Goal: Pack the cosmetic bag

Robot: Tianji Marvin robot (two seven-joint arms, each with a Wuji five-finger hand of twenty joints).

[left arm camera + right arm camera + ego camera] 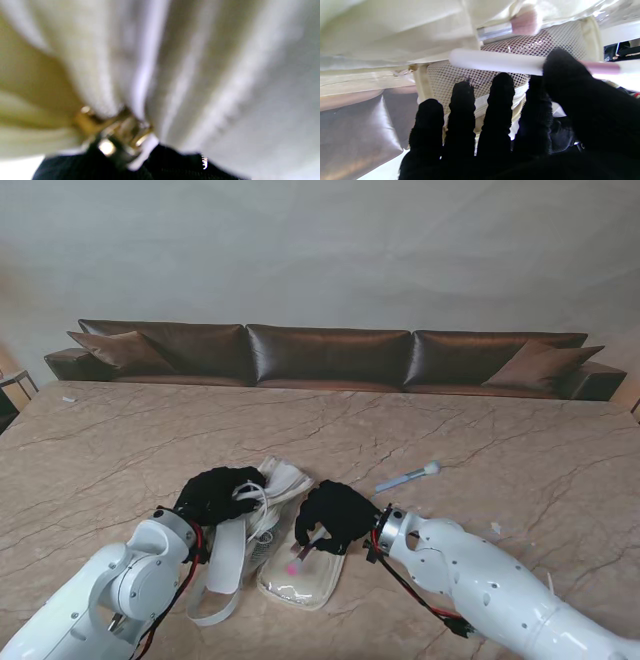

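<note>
Gripped the bag rim with left hand, right hand pinching a brush at its mouth. Lay mid-table (second brush just right), bare marble all around.

We found no legible text, label, brand, number or sign in any view. The cosmetics bag, the brush and the table bore no markings we could read; the left wrist view was too blurred to judge.

Glossy clear-plastic cosmetics bag with white mesh lining lies on polished marble table.
</note>
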